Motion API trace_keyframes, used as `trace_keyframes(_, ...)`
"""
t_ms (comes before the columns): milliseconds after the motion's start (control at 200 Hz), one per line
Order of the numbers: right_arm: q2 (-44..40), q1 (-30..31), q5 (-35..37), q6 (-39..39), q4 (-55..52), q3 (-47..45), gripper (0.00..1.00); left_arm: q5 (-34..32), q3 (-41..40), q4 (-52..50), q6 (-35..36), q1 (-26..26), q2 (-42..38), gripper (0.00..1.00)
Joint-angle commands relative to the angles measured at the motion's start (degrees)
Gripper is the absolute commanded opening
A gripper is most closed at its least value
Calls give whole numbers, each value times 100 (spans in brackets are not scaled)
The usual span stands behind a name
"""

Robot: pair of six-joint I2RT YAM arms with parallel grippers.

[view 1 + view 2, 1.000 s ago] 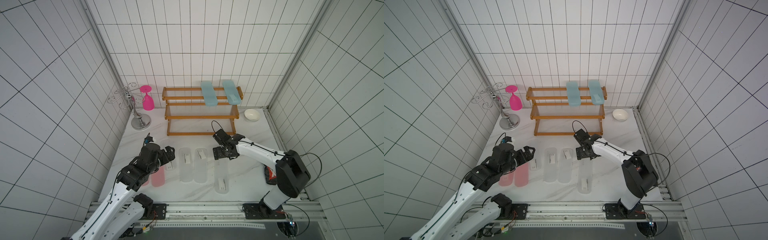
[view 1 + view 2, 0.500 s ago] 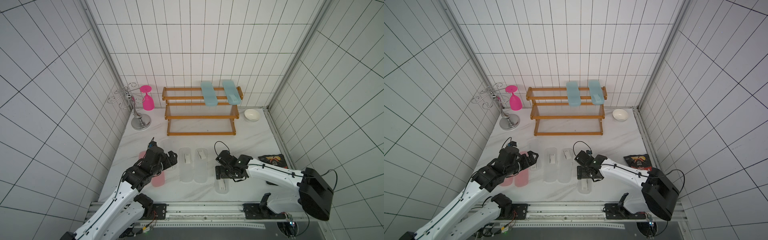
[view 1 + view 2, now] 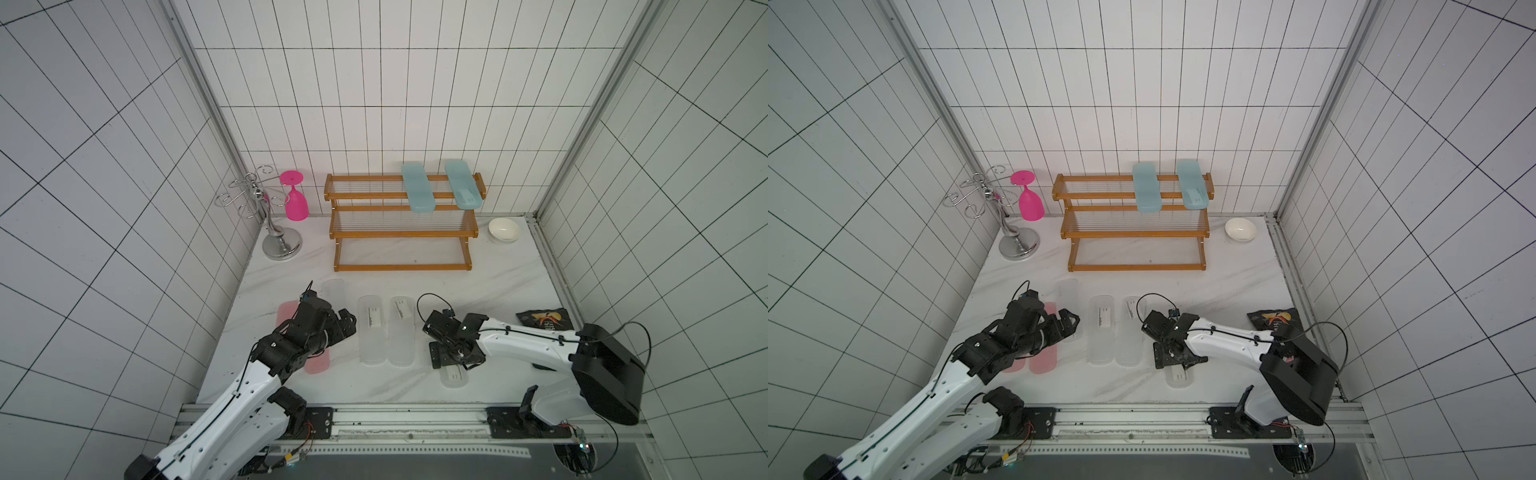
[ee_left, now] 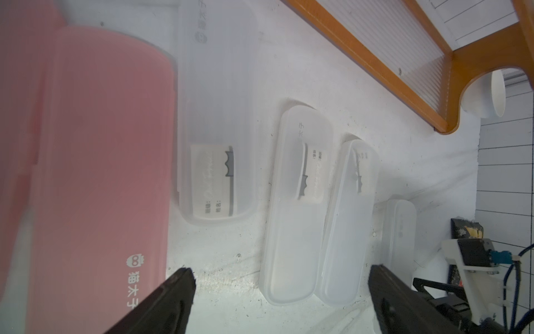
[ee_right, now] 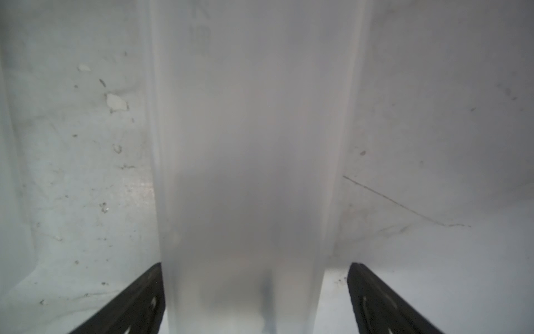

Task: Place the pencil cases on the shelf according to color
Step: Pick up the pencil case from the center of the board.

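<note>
Progress check: you have the two light blue cases (image 3: 417, 193) lying across the top tier of the shelf (image 3: 399, 233), toward its 1 o'clock end. The middle and bottom tiers hold nothing. Six cases are left on the surface (image 3: 498, 282). Two pink cases (image 3: 1043, 357) lie side by side at 8 o'clock, partly under your left arm. Three clear cases (image 3: 372, 332) sit in a row near the centre, and a fourth clear case (image 3: 455, 377) lies alone at 5 o'clock. My judgement is roughly a quarter done, with the clear and pink groups not yet started. Pose: your right arm reaches in low from 4 o'clock with the wrist pitched down. The right tool (image 5: 254, 271) is spread wide and straddles the fourth clear case across its width, one finger at its edge and the other apart, nothing gripped yet. Your left arm stretches in from 7 o'clock. The left tool (image 4: 280, 270) is wide open and empty, hovering above the clear row just beside the pink pair.
</note>
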Motion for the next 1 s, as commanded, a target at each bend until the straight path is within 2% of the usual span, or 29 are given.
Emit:
trace_keyframes(0,-428,-411,300,-552,-304,-220,99,192,35,253,-88,-244,277,98)
trace_keyframes(115,-857,-574,336,-860,-499,-113,99,-157,36,352,-281,-523,223,98)
trace_keyframes(245,-1529,-443,220,-639,-405,-283,99,-421,-15,404,-425,-548,-67,98)
trace_keyframes(365,-2091,-126,127,309,-311,-692,99,-836,8,286,-424,-548,-429,98)
trace_keyframes(520,-2537,586,132,1300,122,-1242,99,-1046,70,311,-260,-542,-711,98)
trace_keyframes(630,-2368,870,128,1497,232,-1365,99,-1035,189,207,-220,-542,-768,98)
trace_keyframes(790,-1804,1244,358,1640,-117,-1037,99,-943,224,214,-180,-540,-770,98)
trace_keyframes(995,-1315,1349,333,1821,-128,-1021,98,-887,237,215,-197,-545,-719,98)
